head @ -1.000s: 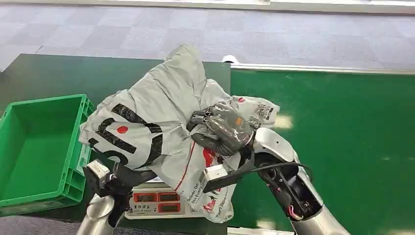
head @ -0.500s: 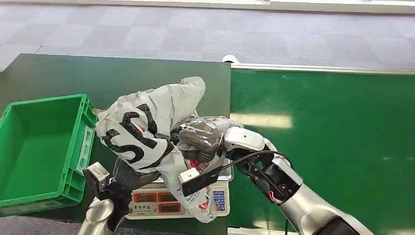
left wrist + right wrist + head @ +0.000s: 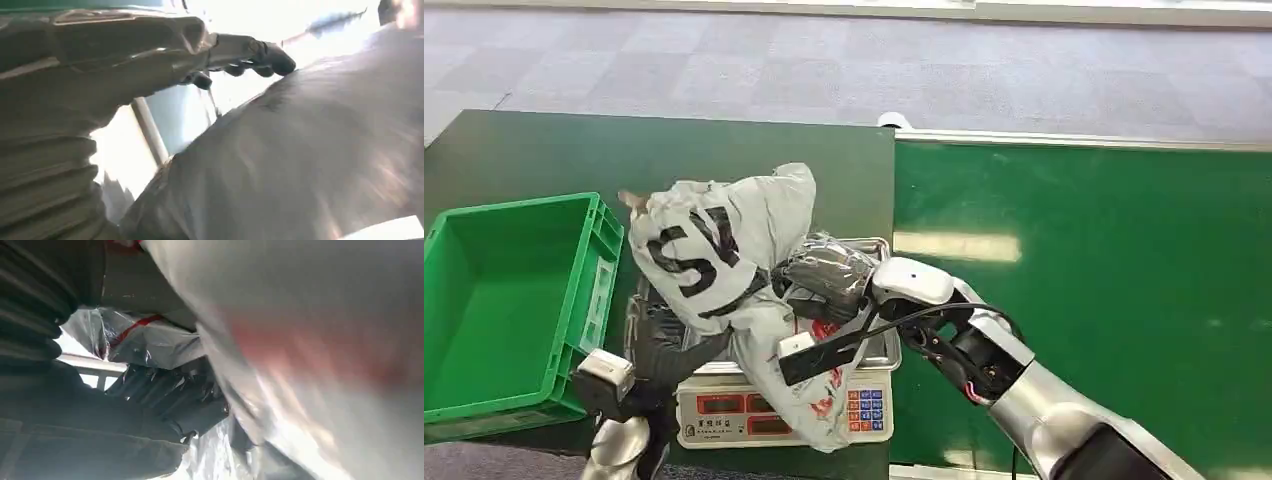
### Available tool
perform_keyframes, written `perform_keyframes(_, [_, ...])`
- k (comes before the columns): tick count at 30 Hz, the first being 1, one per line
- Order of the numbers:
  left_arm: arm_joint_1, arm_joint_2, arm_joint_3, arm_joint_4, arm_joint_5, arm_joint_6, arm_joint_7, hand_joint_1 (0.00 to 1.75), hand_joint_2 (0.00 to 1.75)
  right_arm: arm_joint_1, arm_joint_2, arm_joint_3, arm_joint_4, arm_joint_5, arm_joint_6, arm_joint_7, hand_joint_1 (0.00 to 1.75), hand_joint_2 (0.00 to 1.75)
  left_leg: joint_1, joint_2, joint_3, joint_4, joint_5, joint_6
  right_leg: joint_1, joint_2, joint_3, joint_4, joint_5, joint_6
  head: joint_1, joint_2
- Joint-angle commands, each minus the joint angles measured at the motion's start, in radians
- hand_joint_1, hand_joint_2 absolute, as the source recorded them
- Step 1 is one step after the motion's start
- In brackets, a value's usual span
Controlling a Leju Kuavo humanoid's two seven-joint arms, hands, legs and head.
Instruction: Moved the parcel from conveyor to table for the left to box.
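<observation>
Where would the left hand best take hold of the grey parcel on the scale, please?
Probably the bulging lettered end of the parcel, approached from the crate side: it faces the left hand, while the right hand occupies the other end.

Grey carpet-tiled floor [image 3: 844,60] lies beyond the dark green table [image 3: 544,150].

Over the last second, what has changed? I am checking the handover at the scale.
The right hand carried the grey parcel down and toward the green box; it now sags over the scale. The left hand, already at the parcel's near side, has shifted slightly toward the box. Box and scale stayed put.
</observation>
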Motion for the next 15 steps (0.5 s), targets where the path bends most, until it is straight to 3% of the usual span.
perform_keyframes(1, [-0.026,-0.074,0.262,-0.143,-0.244,0.362,-0.002,0.0,1.75,-0.017,-0.04,0.095,0.059,-0.022,-0.044,0.018,1.75,1.75,0.001,0.001,0.0,-0.001,0.001,0.002,0.002,0.0,-0.001,-0.001,0.002,-0.004,0.0,0.0])
perform_keyframes(6, [-0.045,-0.104,0.353,-0.126,-0.303,0.362,-0.002,0.0,1.75,0.007,-0.076,0.08,0.051,-0.027,-0.074,0.019,1.75,1.75,0.0,0.001,0.001,-0.001,0.001,0.002,0.001,0.0,0.001,-0.001,0.001,-0.002,0.0,0.0])
perform_keyframes(15, [-0.103,-0.164,0.499,-0.176,-0.402,0.362,-0.002,0.0,1.75,0.022,-0.064,0.071,0.079,-0.021,-0.091,0.018,1.75,1.75,0.001,0.001,-0.001,0.0,0.001,0.002,0.002,0.0,-0.001,0.0,0.001,-0.003,0.0,0.0])
